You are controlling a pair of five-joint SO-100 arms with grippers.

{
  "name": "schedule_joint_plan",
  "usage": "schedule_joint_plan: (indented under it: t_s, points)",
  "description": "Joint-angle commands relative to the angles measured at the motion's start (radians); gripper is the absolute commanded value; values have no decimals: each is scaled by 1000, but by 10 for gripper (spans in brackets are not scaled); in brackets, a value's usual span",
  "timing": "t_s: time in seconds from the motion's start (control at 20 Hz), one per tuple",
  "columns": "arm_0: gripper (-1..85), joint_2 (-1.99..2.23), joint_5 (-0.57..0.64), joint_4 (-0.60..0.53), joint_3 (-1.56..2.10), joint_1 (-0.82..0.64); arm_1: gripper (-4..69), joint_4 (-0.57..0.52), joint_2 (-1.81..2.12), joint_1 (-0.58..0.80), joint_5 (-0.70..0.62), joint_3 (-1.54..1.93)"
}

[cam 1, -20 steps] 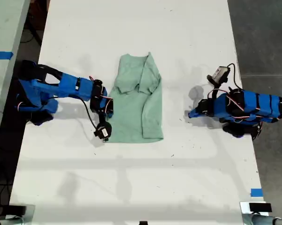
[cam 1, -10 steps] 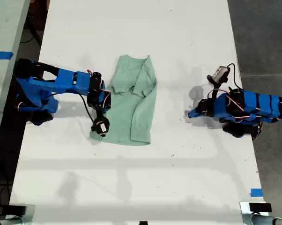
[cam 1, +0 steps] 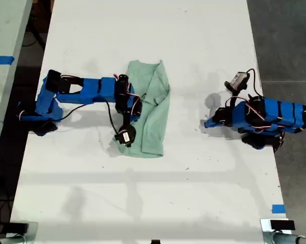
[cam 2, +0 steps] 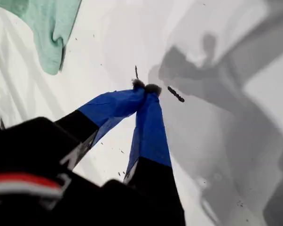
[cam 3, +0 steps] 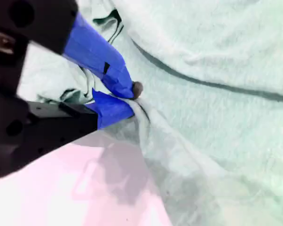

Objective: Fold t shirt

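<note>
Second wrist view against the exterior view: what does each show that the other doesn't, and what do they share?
Only the second wrist view shows my second gripper pinching a fold of the t shirt between its blue fingertips. Only the exterior view shows the whole white table, the shirt's narrow outline, my first gripper shut and idle at that view's right, and blue tape. Both show the mint-green shirt with the second gripper on it.
</note>
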Motion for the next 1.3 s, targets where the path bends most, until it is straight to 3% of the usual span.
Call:
schedule_joint_plan:
  t_s: [0.0, 0.25, 0.6, 0.8, 0.85, 0.95, 1.1, 1.15, 1.25]
  points:
    - [0, 5, 15, -40, -77, -26, -11, 2, 15, 3, -11, 51]
    - [7, -15, 41, -112, -77, -26, -11, 2, 15, 5, -14, 51]
    - [244, -64, 126, -164, -77, -38, -11, 0, 15, 5, -15, 51]
    - [231, 115, 130, -100, -67, -51, -11, 0, 15, 6, -17, 51]
    - [198, 198, 126, -77, -52, -55, -11, 0, 15, 6, -17, 51]
    - [1, 391, 110, -43, 2, -69, -11, 0, 15, 5, -17, 51]
    - [1, 730, 109, -29, 204, -84, -11, 0, 15, 3, -15, 51]
    - [1, 879, 103, -57, 344, -97, -11, 0, 15, 3, -15, 51]
    - [1, 1267, 109, -252, 765, -97, -11, 0, 15, 3, -15, 51]
